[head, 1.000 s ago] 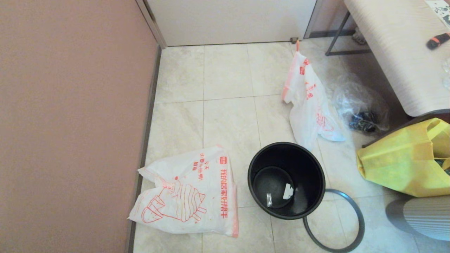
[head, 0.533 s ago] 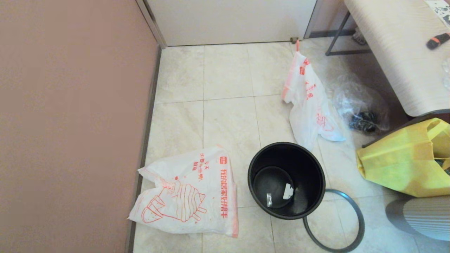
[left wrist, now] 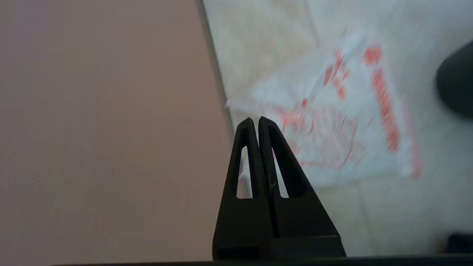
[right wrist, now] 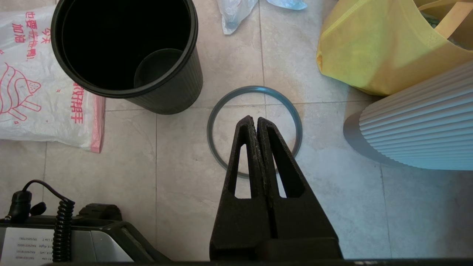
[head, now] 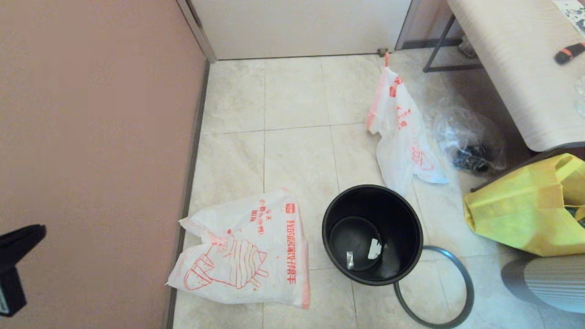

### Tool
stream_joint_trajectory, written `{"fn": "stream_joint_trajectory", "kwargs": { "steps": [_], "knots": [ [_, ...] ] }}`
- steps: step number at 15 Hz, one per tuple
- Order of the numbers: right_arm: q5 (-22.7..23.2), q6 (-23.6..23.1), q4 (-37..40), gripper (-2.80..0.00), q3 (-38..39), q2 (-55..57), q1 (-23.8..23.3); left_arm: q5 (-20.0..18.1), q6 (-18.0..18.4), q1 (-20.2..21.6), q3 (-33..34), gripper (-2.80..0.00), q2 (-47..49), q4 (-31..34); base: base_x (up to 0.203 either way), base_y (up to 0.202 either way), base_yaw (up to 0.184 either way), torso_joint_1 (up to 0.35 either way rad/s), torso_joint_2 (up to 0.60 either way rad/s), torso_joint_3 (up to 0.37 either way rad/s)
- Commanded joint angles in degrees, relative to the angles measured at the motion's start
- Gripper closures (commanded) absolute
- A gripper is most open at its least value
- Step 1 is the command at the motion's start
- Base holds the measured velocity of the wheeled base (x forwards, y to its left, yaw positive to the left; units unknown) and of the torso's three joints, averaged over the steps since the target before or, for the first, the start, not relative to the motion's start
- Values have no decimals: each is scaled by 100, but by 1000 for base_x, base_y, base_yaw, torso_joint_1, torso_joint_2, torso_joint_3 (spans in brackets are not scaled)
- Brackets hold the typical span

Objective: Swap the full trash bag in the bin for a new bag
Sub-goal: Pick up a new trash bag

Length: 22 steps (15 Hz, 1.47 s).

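Note:
The black bin (head: pixel 372 235) (right wrist: pixel 125 55) stands upright on the tiled floor with no bag in it and two small scraps at its bottom. Its dark-grey hoop (head: pixel 464 278) (right wrist: pixel 212 125) lies flat beside it. The new bag (head: pixel 242 249) (left wrist: pixel 332 111) (right wrist: pixel 37 85), white with a red hand drawing, lies flat left of the bin. The full trash bag (head: pixel 402 132) rests farther back. My left gripper (head: pixel 39 233) (left wrist: pixel 255 120) is shut and empty, high by the wall, short of the new bag. My right gripper (right wrist: pixel 254 119) is shut and empty above the hoop.
A yellow fabric tote (head: pixel 525 205) and a white ribbed object (head: pixel 548 281) sit right of the bin. A clear plastic bag (head: pixel 466 137) lies under the table (head: pixel 516 68). A pink wall (head: pixel 91 137) bounds the left side. My base (right wrist: pixel 74 236) is near.
My left gripper has come into the head view at the left edge. The bags, bin and hoop have not moved.

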Motion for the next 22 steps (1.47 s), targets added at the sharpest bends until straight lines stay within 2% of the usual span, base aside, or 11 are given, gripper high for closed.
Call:
{"fn": "stream_joint_trajectory", "kwargs": {
  "steps": [1,4,6,14,18,19,22],
  "knots": [
    [4,-5,3,0,3,11,1,122,47,-171,-73,0,798,-2,0,0,0,0,0,0],
    [4,-5,3,0,-1,11,1,328,49,-704,-172,0,1726,-69,0,0,0,0,0,0],
    [4,-5,3,0,3,11,1,544,-17,-855,-224,0,2505,-368,0,0,0,0,0,0],
    [4,-5,3,0,-4,11,1,1078,-61,-1050,-364,0,6144,-2837,0,0,0,0,0,0],
    [4,-5,3,0,2,11,1,1451,-67,-1060,-830,0,8130,-4111,0,0,0,0,0,0],
    [4,-5,3,0,-2,11,1,1496,-68,-1082,-1039,-280,8488,-4321,0,0,0,0,0,0],
    [4,-5,3,0,0,11,1,1545,-72,-1120,-1793,-280,9196,-4595,0,0,0,0,0,0]
  ]
}}
